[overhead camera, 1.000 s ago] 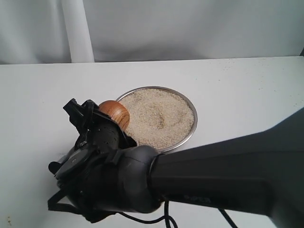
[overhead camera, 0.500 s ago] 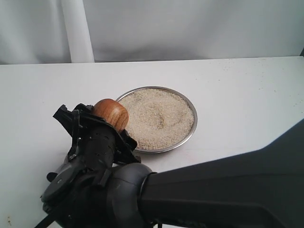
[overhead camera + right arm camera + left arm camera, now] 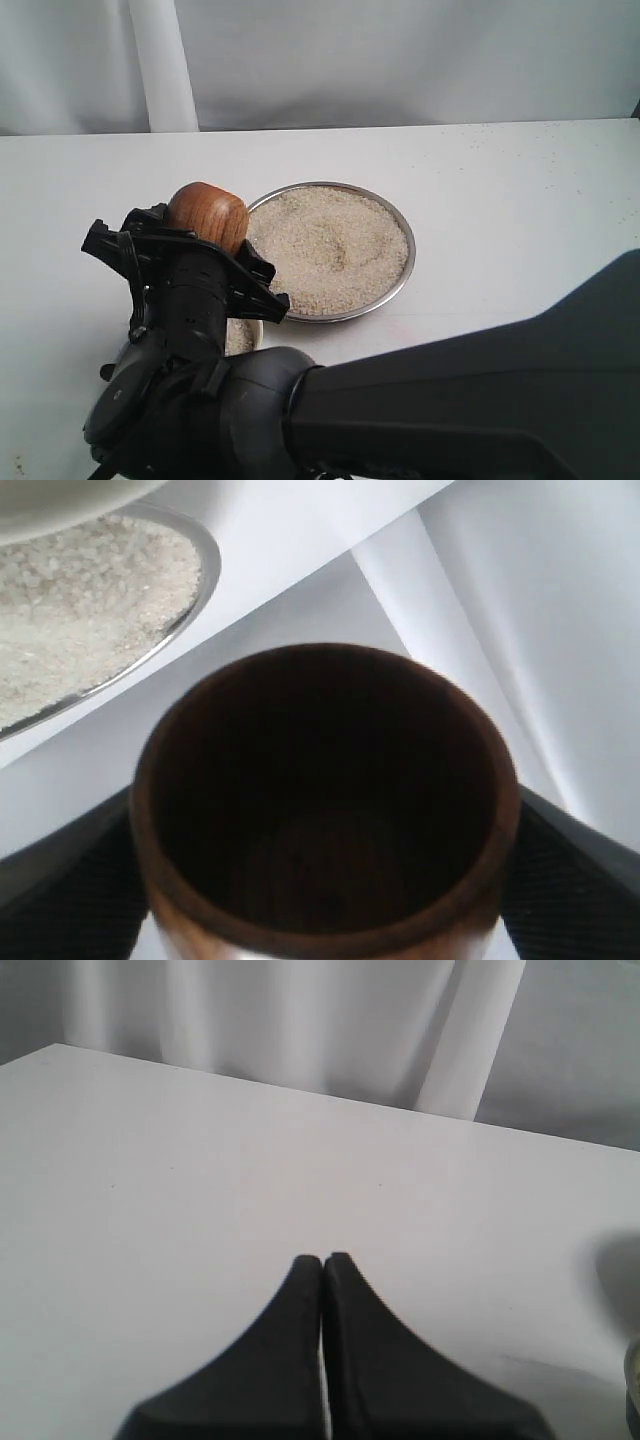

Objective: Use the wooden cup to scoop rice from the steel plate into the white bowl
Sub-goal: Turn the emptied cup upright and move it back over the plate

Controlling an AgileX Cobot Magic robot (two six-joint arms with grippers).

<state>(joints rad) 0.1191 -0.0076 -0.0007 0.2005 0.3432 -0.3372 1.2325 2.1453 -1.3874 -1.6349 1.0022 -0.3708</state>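
Note:
The wooden cup [image 3: 207, 214] is held above the table, left of the steel plate [image 3: 398, 285], with my right gripper [image 3: 200, 240] shut on its sides. From the right wrist, the cup [image 3: 325, 800] shows a dark inside with no grains visible, a black finger [image 3: 70, 885] on either side. The rice [image 3: 330, 248] fills the plate in a heap with a dent. Under the gripper, part of the white bowl [image 3: 246, 335] shows, with rice in it. The right arm hides the rest of the bowl. My left gripper [image 3: 322, 1260] is shut and holds nothing, over bare table.
The big dark right arm [image 3: 450, 390] crosses the front of the exterior view from right to left. White curtains [image 3: 400, 60] hang behind the table's far edge. In the right wrist view, the plate rim [image 3: 205, 565] and the bowl's edge [image 3: 60, 500] lie close together.
My right gripper has carried the cup leftward and slightly up, away from the plate's rim. Part of the bowl with rice now shows beneath it.

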